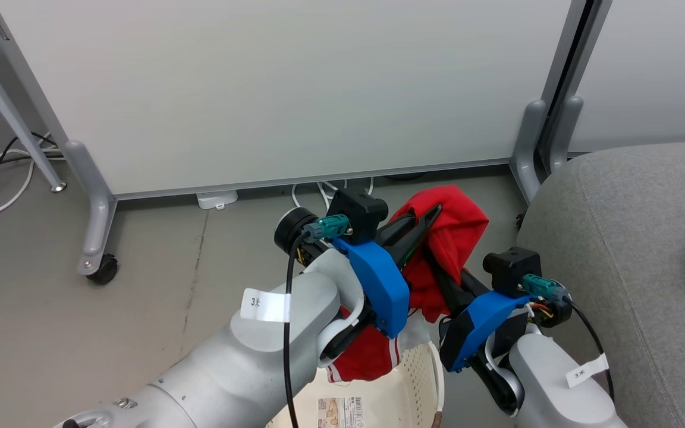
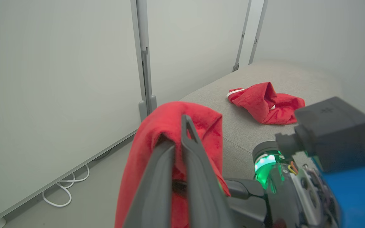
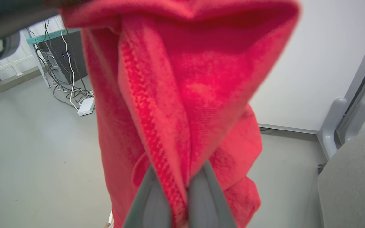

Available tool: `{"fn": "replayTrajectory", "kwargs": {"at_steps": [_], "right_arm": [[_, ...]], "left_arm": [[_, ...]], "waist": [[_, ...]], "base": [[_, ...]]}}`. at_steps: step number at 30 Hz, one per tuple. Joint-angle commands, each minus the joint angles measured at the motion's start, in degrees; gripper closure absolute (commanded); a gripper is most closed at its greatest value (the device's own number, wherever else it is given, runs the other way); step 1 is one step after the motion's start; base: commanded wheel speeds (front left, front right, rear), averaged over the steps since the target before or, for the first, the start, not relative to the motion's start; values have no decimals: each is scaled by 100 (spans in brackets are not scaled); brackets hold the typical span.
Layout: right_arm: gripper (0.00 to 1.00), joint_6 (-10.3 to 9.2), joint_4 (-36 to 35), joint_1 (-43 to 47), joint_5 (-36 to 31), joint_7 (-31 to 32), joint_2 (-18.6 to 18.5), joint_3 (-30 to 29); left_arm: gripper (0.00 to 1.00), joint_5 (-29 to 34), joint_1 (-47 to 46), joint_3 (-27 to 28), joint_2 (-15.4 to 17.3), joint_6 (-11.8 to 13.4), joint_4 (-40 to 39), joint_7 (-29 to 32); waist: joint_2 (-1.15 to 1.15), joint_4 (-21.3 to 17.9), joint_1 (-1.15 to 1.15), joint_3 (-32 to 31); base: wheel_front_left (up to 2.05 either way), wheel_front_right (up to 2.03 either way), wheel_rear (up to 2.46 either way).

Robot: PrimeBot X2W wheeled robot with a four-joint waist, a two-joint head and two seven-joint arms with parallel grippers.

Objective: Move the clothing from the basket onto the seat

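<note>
Two red garments make up this job, and one looks delivered. Nearest, the cream perforated basket (image 1: 418,375) is cut off by the lower edge of the head view. A printed label (image 1: 339,413) shows on its floor, but the left forearm covers much of the inside, so more cloth underneath can't be ruled out.

Directly above the basket, the left gripper (image 1: 429,220) and the right gripper (image 1: 433,257) are each pressed together on the same red garment (image 1: 458,232) — the left pinching a top fold, the right clamped on a fold lower down. Its white-striped hem hangs over the basket's inside, and whether it touches the plastic is hidden. Numerals, if any, can't be made out.

Beyond the basket, to the robot's right, the grey sofa cushion (image 1: 616,238) carries the other red garment (image 2: 265,101), crumpled and well apart from the basket.

What's left, I judge — carry the held piece across and release it on that cushion
</note>
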Motion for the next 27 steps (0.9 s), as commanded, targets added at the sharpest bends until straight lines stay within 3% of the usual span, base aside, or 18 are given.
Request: {"fn": "replayTrajectory", "kwargs": {"at_steps": [1,14,15,16,17,27], "right_arm": [[100,1,43,-107,34,-35,-3,19],[100,1,207,-83,171,-154,-3,111],[100,1,215,-77,182,-163,-3,114],[100,1,222,-71,188,-166,-3,114],[100,1,229,-69,193,-173,-3,110],[100,1,276,-133,226,-221,-3,73]], "left_arm": [[100,-36,16,4,-2,13,14,-35],[100,-98,136,-25,-2,-3,58,-39],[71,-107,151,-27,-2,-4,55,-32],[25,-116,159,-29,-2,-4,49,-31],[0,-122,163,-31,-2,-3,46,-34],[0,-73,222,5,-2,51,55,-95]], "waist": [[0,-11,0,-4],[0,-78,0,-99],[0,-81,0,-106],[0,-82,0,-112],[0,-83,0,-116],[0,-87,0,-101]], "base": [[0,0,0],[0,0,0],[0,0,0],[0,0,0],[0,0,0],[0,0,0]]}}
